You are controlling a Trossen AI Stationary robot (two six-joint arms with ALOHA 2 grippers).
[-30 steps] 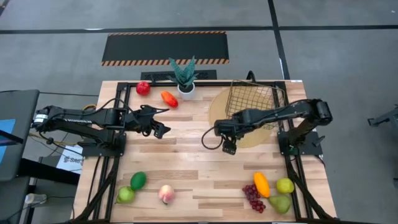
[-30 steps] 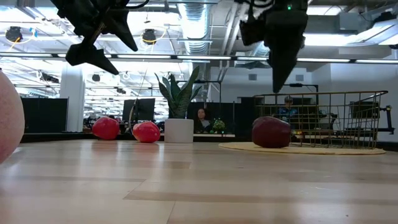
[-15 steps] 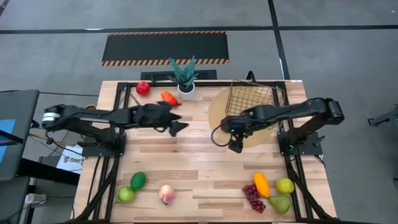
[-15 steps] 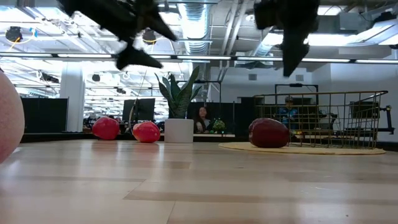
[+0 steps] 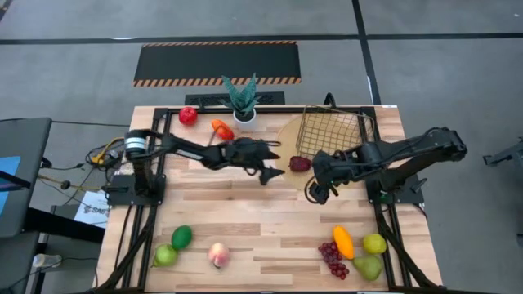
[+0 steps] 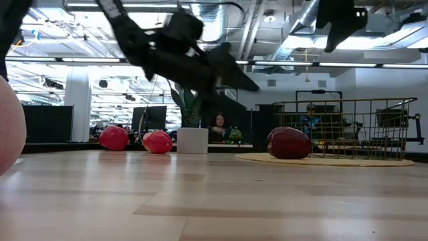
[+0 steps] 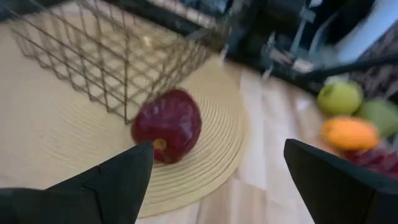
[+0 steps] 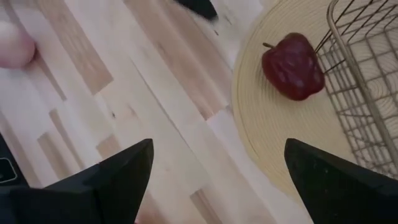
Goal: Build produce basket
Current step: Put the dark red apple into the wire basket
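Since a moment earlier the left gripper [image 5: 274,174] had swung across, jaws wide and empty, toward the dark red apple [image 5: 300,163] just beside the basket [image 5: 333,131], while the right gripper [image 5: 317,189], also wide, backed off; that apple looked light, hard and slick, best pinched across its middle.

— Dark red on the apple [image 7: 166,125], pale tan on the round mat [image 7: 56,155], brass-coloured grid on the wire basket [image 5: 331,129].
— Black on both grippers' fingers [image 8: 106,180]. Elsewhere?
— Light wood planks on the table [image 5: 245,220]; black and orange hazard stripes on the floor mat [image 5: 216,62].
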